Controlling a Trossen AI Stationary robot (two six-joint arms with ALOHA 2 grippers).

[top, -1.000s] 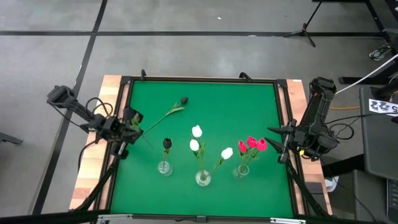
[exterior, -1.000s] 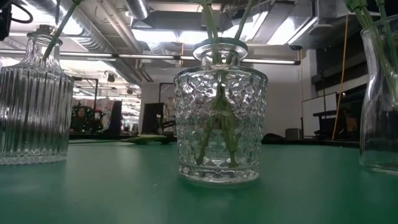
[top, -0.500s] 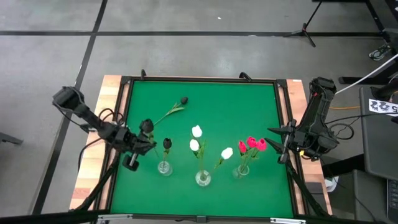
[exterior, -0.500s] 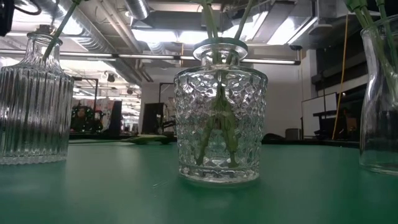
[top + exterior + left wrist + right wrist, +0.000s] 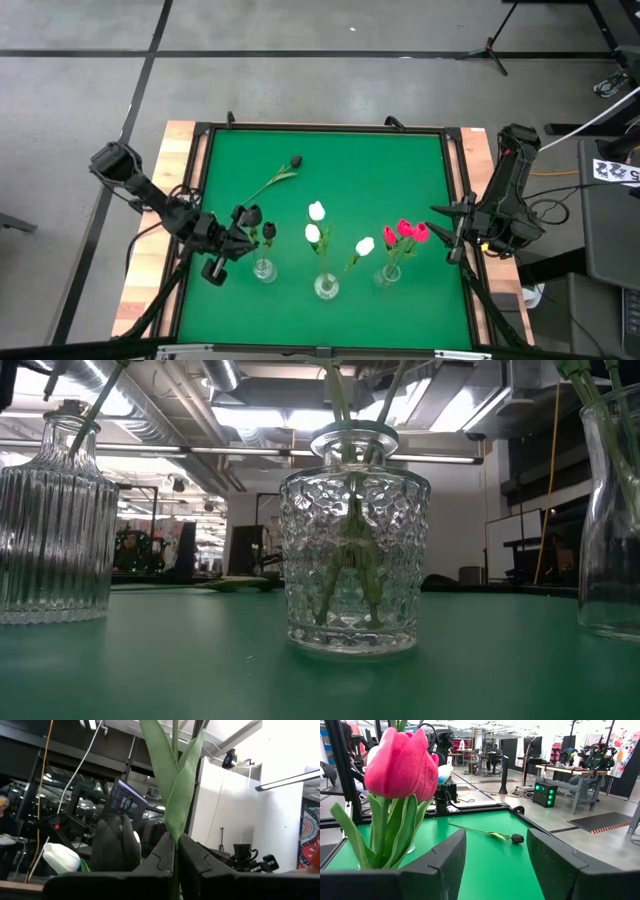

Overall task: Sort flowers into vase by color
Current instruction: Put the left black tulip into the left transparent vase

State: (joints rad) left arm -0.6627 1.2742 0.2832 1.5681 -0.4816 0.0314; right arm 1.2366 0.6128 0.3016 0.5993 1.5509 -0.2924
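My left gripper [image 5: 238, 238] is above the table's left part, shut on a black tulip whose head [image 5: 252, 213] is beside the black tulip [image 5: 268, 231] standing in the ribbed vase [image 5: 263, 268]. Another black tulip [image 5: 296, 160] lies flat on the green mat farther back. White tulips [image 5: 316, 211] stand in the middle vase [image 5: 325, 287], red-pink ones [image 5: 405, 231] in the right vase [image 5: 388, 273]. My right gripper [image 5: 450, 230] waits open at the table's right edge, level with the red-pink tulips [image 5: 402, 760]. My left gripper pinches the black tulip's thin green stem [image 5: 175, 844] between its two fingers [image 5: 165, 857], just below the base of the leaves [image 5: 175, 785]. The fingers lie across the stem. The tulip is lifted clear of the table, with its head beyond the fingers.
Three glass vases stand in a row near the table's near edge: ribbed [image 5: 50, 510], diamond-patterned [image 5: 355, 550] and smooth [image 5: 610, 510]. A raised black frame [image 5: 320, 128] borders the green mat. Open mat lies across the far half, around the lying tulip [image 5: 517, 838].
My left gripper has moved from the table's left edge toward the right and the near edge, up to the ribbed vase, carrying the black tulip; its head now sits next to the black tulip in that vase. The right arm has kept still.
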